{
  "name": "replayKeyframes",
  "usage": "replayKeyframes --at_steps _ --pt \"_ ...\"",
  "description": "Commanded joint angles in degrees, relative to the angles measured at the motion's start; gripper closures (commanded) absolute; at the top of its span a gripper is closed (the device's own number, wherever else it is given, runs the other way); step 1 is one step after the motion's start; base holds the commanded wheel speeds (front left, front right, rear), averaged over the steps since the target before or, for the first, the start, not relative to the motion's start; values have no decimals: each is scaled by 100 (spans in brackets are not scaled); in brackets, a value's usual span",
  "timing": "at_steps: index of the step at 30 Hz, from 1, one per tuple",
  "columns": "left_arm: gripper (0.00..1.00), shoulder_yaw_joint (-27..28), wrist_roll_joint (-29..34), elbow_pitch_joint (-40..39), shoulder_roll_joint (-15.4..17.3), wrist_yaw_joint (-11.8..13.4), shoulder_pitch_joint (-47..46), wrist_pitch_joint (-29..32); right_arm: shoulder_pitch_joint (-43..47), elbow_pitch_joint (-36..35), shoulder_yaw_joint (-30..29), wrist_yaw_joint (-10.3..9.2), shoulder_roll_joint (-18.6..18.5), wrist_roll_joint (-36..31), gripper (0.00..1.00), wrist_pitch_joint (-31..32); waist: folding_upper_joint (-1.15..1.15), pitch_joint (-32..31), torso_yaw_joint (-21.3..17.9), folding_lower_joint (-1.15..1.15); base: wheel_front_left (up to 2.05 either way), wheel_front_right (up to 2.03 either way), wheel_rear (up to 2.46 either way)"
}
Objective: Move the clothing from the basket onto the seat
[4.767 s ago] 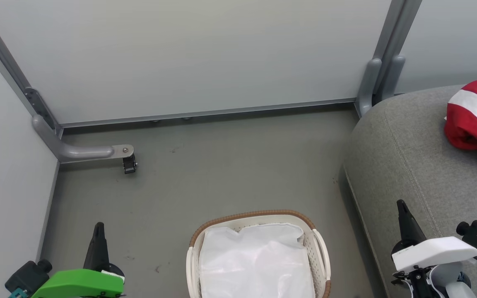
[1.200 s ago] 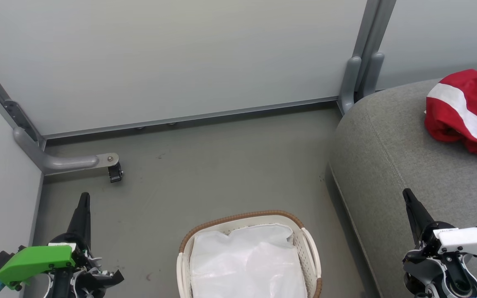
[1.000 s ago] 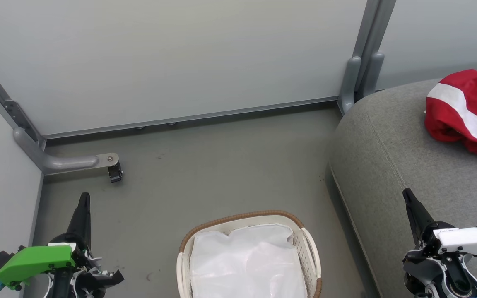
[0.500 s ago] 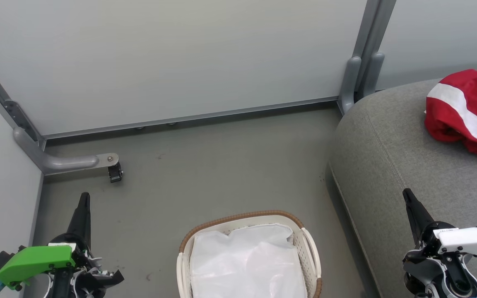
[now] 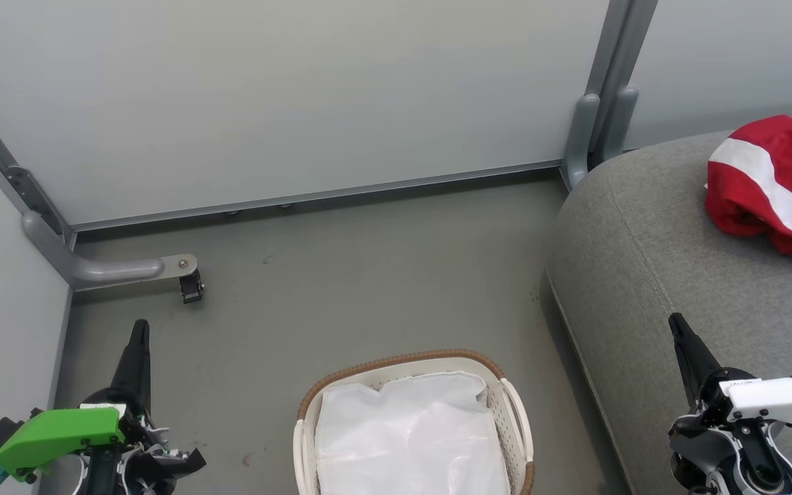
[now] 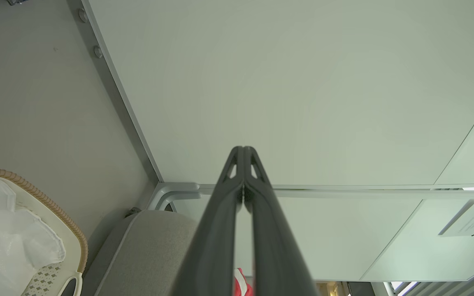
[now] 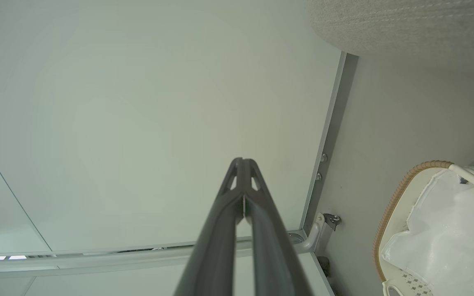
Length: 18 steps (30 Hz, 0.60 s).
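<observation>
My left tool (image 5: 139, 331) has its two long dark fingers pressed together tip to tip with nothing between them, and it points forward above the dull grey floor (image 5: 341, 289). My right tool (image 5: 675, 322) is closed in the same way and grips nothing. Its fingers reach over the near rounded edge of the large grey fabric-upholstered seat (image 5: 643, 240). The soft red clothing with a broad white stripe (image 5: 767, 185) lies bunched on top of that seat, ahead of my right tool and a little to its right, well apart from the fingertips. The small oval cream-white perforated plastic basket with a brown woven-look rim (image 5: 403, 360) stands on the floor between my two tools, nearer to me than either tip and close beside the seat. A white crinkly liner sheet (image 5: 410, 433) lies inside it. Beyond both tools stands a pale wall panel (image 5: 300, 96) in a grey metal frame.
</observation>
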Motion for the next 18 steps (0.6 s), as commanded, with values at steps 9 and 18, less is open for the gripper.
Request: replayKeyframes --at_steps 9,18 --pt "100 30 58 -5 2 -20 -66 34 -49 -17 -12 0 -32 22 100 15 20 0 0 0 0 0 0" --pt "100 36 56 -5 -4 -20 -67 41 -49 -17 -12 0 -32 22 100 15 20 0 0 0 0 0 0"
